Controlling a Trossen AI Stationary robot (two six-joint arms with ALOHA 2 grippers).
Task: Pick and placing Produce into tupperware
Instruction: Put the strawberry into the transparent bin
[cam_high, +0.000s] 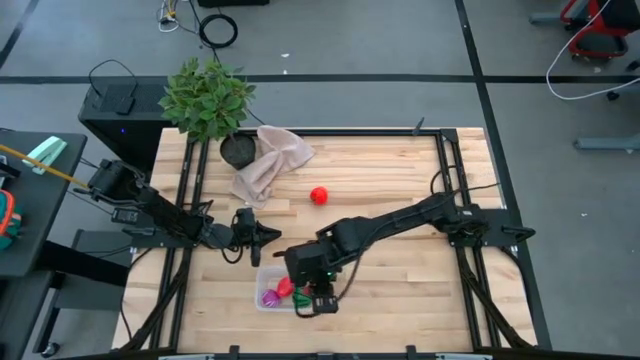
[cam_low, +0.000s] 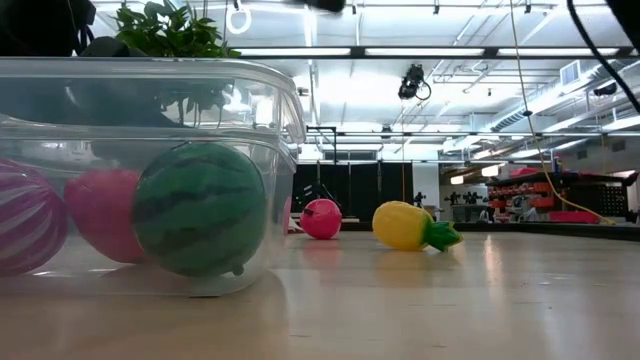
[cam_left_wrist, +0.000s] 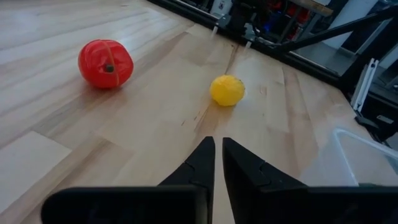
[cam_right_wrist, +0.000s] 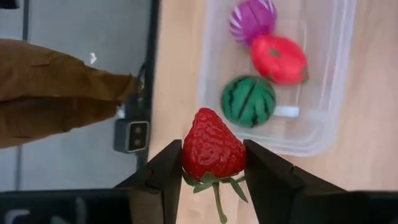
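The right claw (cam_right_wrist: 212, 163), clenched on a bumpy red toy strawberry (cam_right_wrist: 212, 148), hangs at the near rim of the clear, round-cornered tupperware (cam_right_wrist: 333, 81), which sits on the pale wooden desk (cam_high: 400, 170). It should probably move over the tub's bare floor before letting go, clear of the smooth striped watermelon ball (cam_right_wrist: 248, 101). The left claw (cam_left_wrist: 216, 163) waits nearby, fingers shut and empty.
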